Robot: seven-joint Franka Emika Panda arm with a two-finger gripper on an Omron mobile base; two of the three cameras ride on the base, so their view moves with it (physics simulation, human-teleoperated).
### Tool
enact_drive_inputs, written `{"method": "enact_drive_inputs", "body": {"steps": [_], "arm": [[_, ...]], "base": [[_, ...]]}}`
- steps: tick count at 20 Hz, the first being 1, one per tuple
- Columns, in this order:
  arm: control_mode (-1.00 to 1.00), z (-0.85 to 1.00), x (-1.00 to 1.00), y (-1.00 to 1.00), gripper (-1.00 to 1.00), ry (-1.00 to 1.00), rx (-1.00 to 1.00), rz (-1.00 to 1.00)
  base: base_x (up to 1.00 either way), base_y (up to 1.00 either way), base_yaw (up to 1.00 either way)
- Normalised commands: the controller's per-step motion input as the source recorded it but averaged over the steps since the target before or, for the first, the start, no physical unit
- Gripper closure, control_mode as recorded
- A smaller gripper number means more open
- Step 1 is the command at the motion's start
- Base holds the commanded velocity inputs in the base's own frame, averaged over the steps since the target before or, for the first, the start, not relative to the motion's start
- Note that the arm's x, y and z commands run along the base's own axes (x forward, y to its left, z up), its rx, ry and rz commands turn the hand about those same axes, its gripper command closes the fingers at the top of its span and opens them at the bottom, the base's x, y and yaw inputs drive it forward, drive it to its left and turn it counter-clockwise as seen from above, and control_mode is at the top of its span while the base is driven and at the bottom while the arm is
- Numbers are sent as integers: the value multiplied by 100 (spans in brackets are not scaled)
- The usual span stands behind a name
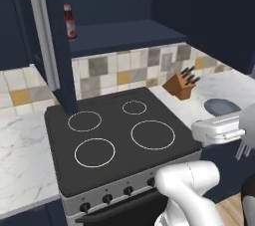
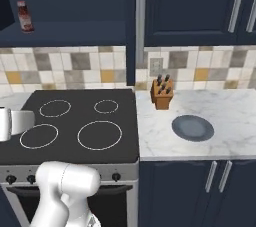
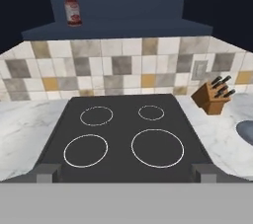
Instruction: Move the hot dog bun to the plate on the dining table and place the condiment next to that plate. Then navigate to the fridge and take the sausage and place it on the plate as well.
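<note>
Where marble counter [image 2: 200,148] flanks stove [image 2: 75,126], knife block [image 2: 162,93] stands

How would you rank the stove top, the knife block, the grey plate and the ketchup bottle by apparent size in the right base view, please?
1. stove top
2. grey plate
3. knife block
4. ketchup bottle, though it stands farthest back, so it may look smaller than it is.

One ketchup bottle [image 3: 72,5], one knife block [image 2: 162,92], one grey plate [image 2: 193,128], four stove burner rings [image 3: 157,147].
</note>
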Motion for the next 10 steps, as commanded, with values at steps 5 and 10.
{"method": "enact_drive_inputs", "body": {"steps": [5, 10], "arm": [[100, 0, 0, 0, -100, 0, 0, 0], [100, 0, 0, 0, -100, 0, 0, 0]], "base": [[83, 0, 32], [68, 7, 43]]}}
